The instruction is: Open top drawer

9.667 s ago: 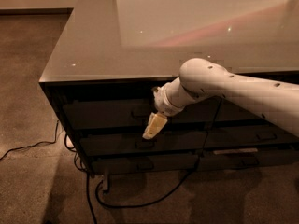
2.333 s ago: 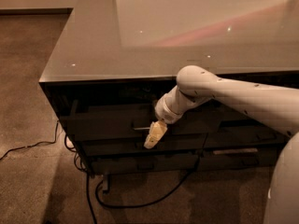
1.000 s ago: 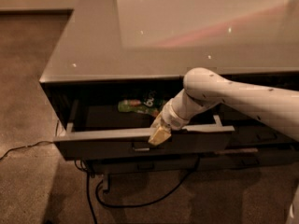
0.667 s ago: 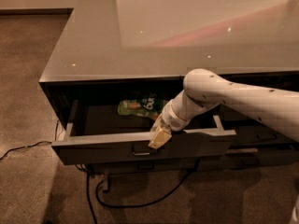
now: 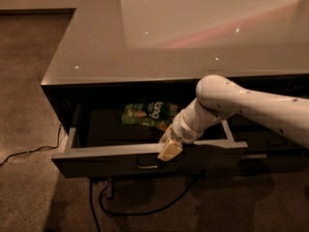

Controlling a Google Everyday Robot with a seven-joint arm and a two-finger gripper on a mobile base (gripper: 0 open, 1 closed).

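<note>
- Concrete floor at left; glossy cabinet top fills the upper frame.
- Lower centre: top drawer stands well out, with a green packet inside.
- Just right of the pull: my gripper rests on the front's top edge, likely for dragging outward. Open or closed: cannot tell.

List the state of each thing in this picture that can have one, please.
top drawer: open, its inside in view.
pincer: down at the drawer's front top edge, just right of the metal pull.
metal pull: on the drawer front, left of the pincer.
green bag: lying inside the drawer, toward the back.
cable: lying loose on the floor below the cabinet.
</note>
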